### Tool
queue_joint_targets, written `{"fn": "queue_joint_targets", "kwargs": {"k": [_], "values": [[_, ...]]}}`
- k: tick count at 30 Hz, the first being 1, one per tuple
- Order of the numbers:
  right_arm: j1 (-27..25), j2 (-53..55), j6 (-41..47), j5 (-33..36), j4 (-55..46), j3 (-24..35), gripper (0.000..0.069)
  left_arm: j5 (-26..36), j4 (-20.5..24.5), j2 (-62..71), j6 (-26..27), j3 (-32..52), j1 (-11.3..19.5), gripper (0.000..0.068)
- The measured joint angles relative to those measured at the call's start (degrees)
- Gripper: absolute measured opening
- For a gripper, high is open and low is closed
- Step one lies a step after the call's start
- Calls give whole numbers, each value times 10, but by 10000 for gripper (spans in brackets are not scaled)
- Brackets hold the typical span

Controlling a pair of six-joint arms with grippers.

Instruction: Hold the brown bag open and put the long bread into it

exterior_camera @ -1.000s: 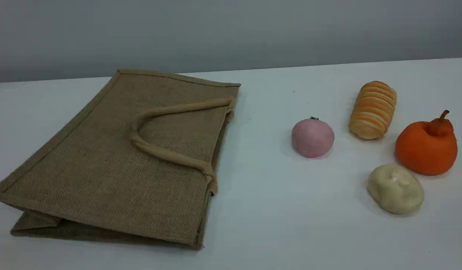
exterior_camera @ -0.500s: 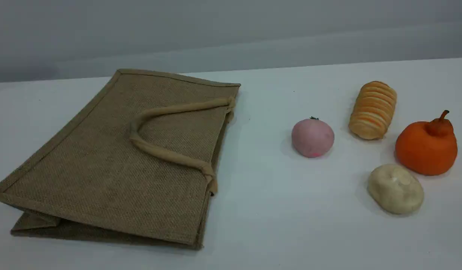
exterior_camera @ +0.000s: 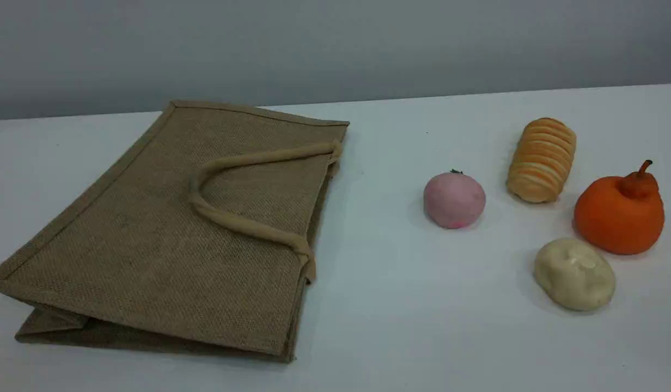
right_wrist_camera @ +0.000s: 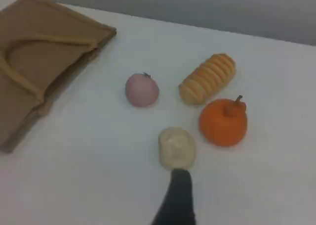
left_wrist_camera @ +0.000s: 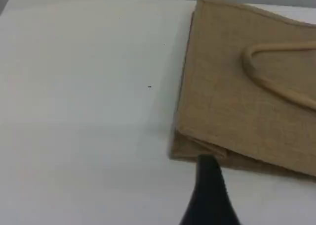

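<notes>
1. Fingers of both grippers are closed together and hold nothing; each wrist view shows only one dark fingertip at its bottom edge, the left fingertip (left_wrist_camera: pixel 210 195) and the right fingertip (right_wrist_camera: pixel 177 200).
2. Neither arm appears in the scene view, so both hang above the table (exterior_camera: pixel 379 305), their cameras looking down at a slant.
3. Bread (exterior_camera: pixel 541 159) lies on its side at the right of the table, its long axis running from near-left to far-right, ridges crosswise.
4. It rests between the pink ball (exterior_camera: pixel 454 199) and the orange fruit (exterior_camera: pixel 620 211), close to each but touching neither.
5. From the right wrist, the bread (right_wrist_camera: pixel 207 78) sits well beyond the fingertip, up and slightly right of it; the cream bun (right_wrist_camera: pixel 176 147) lies just past the tip, between them.
6. Bag (exterior_camera: pixel 172 228) lies flat and shut on the left of the table, mouth edge facing right toward the foods, one handle (exterior_camera: pixel 243 220) looped on its top face.
7. From the left wrist, the bag (left_wrist_camera: pixel 247 86) fills the right side; the fingertip hangs just before its near folded corner, and whether they touch cannot be told.
8. Bread and bag lie well apart.
</notes>
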Motion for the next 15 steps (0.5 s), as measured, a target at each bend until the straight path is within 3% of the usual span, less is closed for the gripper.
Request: {"fn": "queue_joint_targets", "kwargs": {"k": [6,15], "values": [[0,13,0,-27,30,-36,585,-13,-2,38,0,-49,0,461],[0,198,-21,-189,114,-89,585,-91,-4,236,-5,-170,0,461]]}}
